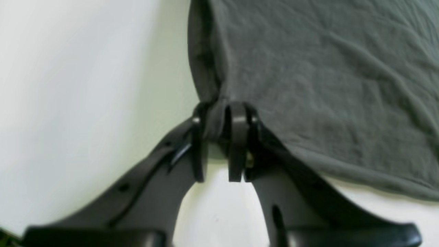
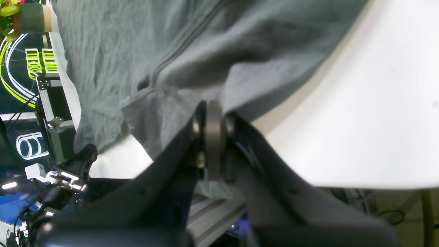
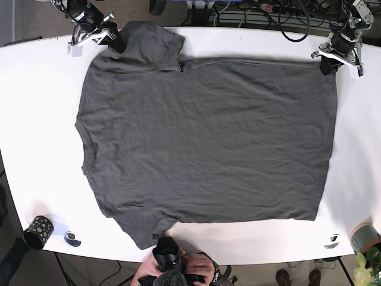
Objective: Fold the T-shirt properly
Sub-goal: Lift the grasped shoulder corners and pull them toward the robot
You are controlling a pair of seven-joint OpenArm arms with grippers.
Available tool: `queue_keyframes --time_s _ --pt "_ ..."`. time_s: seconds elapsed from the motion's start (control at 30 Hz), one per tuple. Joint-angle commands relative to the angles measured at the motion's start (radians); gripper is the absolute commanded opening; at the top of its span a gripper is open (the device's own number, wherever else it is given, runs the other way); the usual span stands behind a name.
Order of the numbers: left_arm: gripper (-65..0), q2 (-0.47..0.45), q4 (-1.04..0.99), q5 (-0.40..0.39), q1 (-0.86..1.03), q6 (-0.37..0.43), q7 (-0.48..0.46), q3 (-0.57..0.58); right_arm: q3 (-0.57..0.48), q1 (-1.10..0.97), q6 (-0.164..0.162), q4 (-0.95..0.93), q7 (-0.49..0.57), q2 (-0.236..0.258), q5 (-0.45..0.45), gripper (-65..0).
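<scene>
White table bears T-shirt, far corners pinched by left tool and right tool.

white bench has a speckled dark cup at its near-left corner, small round stickers near it, and cables behind

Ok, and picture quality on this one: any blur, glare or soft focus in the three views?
Left wrist view: soft throughout, the left gripper pinching the T-shirt is smeared, and the table is washed pale. Right wrist view: the right gripper is blurred close up, the table blown out white, the background sharper. Base view: sharp, evenly lit, with no strong glare on the T-shirt.
</scene>
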Motion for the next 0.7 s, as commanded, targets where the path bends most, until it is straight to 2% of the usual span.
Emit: queue_keyframes --time_s 0.0,0.07,0.17,0.33,0.67 --pt "-58.1 -0.007 0.017 0.032 0.003 -0.005 0.004 0.012 0.006 -0.006 0.011 0.018 0.008 0.009 0.003 -65.0" --pt "-59.3 -0.007 0.019 0.049 0.003 -0.034 0.003 0.017 0.01 -0.006 0.012 0.036 0.009 0.005 -0.029 -65.0" --pt "-64.7 -0.007 0.022 0.083 0.003 -0.095 0.003 0.02 0.012 -0.014 0.019 0.081 0.013 0.002 -0.077 -65.0" --pt "-63.9 -0.005 0.039 0.141 0.006 -0.169 0.0 0.01 0.012 -0.041 0.019 0.127 0.014 0.0 -0.089 -65.0" --pt "-63.9 -0.005 0.165 0.152 0.061 -0.174 0.003 -0.074 0.014 -0.132 0.023 0.167 0.016 0.0 -0.088 -65.0"
